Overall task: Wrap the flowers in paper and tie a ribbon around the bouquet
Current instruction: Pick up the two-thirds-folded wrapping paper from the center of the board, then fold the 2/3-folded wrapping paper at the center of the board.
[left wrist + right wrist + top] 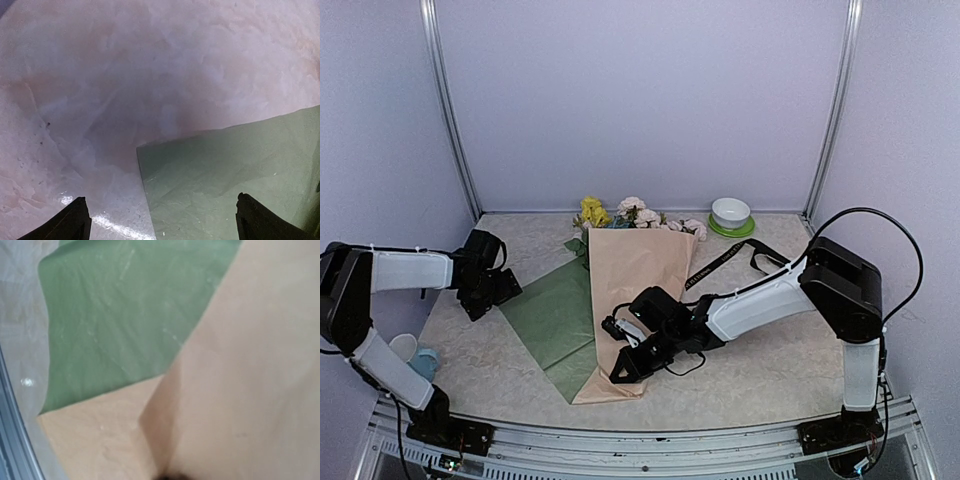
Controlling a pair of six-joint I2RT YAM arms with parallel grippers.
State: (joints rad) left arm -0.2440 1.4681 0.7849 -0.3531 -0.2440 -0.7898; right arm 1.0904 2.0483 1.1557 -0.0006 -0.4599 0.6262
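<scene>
The flowers (620,213) lie at the back of the table, their pink, yellow and blue heads sticking out of the peach-tan paper (638,272), which is folded over the stems. The sage green paper (550,312) lies flat beneath it, spread to the left. My right gripper (623,373) is low on the peach sheet, shut on a raised fold of the paper (250,365) that runs into its jaws (172,477). Wide open, my left gripper (503,290) hovers over the green sheet's left corner (225,175) and holds nothing. The black ribbon (728,258) lies loose to the right.
A white bowl on a green saucer (731,214) stands at the back right. A white cup (404,347) and a pale blue object (425,362) sit by the left arm's base. The metal rail (650,440) runs along the front edge, close to the paper's lower end.
</scene>
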